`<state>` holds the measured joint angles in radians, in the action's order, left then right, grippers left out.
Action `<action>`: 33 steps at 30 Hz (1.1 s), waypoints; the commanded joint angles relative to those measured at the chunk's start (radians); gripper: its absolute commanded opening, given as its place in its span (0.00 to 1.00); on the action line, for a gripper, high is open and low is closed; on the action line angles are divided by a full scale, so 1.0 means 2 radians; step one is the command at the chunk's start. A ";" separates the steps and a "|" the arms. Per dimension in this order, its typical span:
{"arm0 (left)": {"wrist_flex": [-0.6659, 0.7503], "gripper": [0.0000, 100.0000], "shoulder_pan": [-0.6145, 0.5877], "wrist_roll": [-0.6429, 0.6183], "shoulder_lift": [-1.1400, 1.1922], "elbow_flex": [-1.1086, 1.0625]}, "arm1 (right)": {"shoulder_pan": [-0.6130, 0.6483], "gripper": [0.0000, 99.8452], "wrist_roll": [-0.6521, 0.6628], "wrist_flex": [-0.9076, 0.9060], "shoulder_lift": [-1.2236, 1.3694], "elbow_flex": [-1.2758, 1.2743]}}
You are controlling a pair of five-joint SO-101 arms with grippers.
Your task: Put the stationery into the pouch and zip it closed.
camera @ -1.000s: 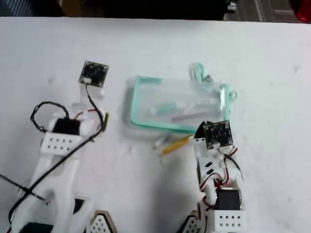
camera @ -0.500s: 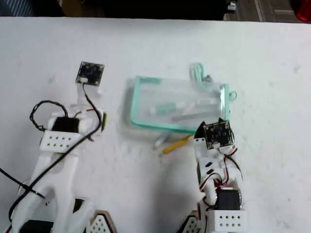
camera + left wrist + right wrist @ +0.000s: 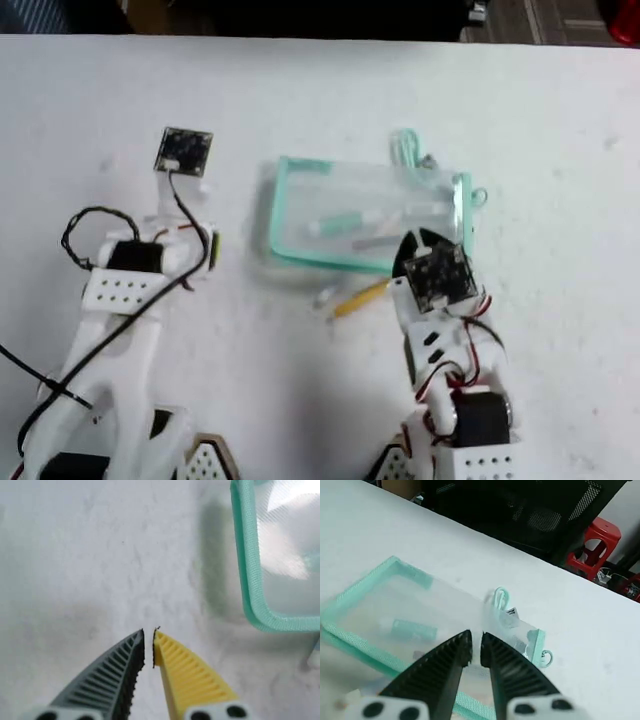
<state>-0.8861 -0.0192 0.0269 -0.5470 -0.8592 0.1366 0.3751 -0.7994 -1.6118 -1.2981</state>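
Pouch (image 3: 340, 205) partly beneath right gripper (image 3: 476, 637), left gripper (image 3: 148, 632) near its corner

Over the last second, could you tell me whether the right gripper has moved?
Yes. In the high view the right gripper has shifted leftward along the pouch's near edge, twisting as it went.

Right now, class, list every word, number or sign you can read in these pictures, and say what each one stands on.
No text is readable.
The small dark tag at the zip end of the pouch may carry print, but it is too blurred to read.
The camera boards on the arms' wrists show no legible marking.
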 commanded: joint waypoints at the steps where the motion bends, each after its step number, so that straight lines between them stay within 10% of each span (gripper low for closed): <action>1: 0.025 0.06 -0.006 -0.005 -0.002 0.010 | 0.003 0.04 0.007 -0.012 0.122 0.117; 13: 0.108 0.06 -0.007 -0.002 -0.003 -0.040 | -0.160 0.04 -0.087 -0.076 0.547 0.460; 33: 0.114 0.06 -0.003 -0.002 -0.003 -0.040 | -0.180 0.03 -0.181 -0.241 1.126 0.918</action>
<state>-0.6974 -0.0253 0.0269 -0.5470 -0.9513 -0.2547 0.0253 -1.2106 0.5900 0.3913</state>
